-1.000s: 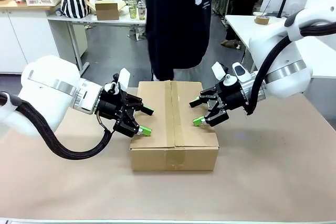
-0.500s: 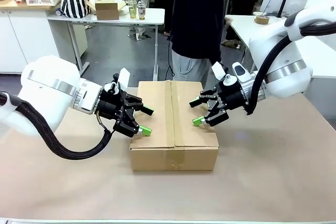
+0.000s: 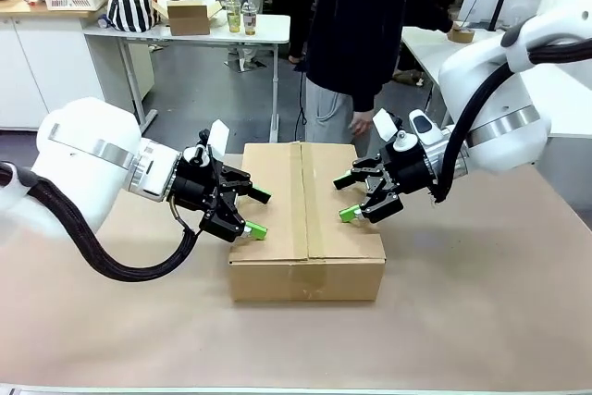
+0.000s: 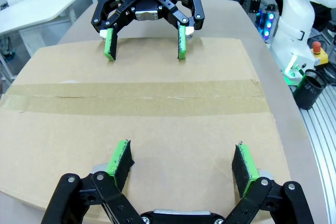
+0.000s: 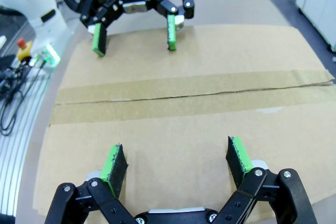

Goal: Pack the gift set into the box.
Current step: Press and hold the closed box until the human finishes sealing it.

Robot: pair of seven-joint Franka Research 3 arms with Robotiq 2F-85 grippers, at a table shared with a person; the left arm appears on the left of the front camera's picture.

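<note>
Both claws, left (image 3: 256, 214) and right (image 3: 346, 199), gape empty over the taped-shut box (image 3: 306, 219). Stiff cardboard, probably light; its side walls look best to grip.

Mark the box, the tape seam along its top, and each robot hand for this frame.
box (image 3: 306, 279): front view, near side wall.
tape seam (image 4: 136, 103): left wrist view, middle of the strip.
left hand (image 3: 258, 213): front view, between its fingertips.
right hand (image 3: 344, 197): front view, between its fingertips.
</note>
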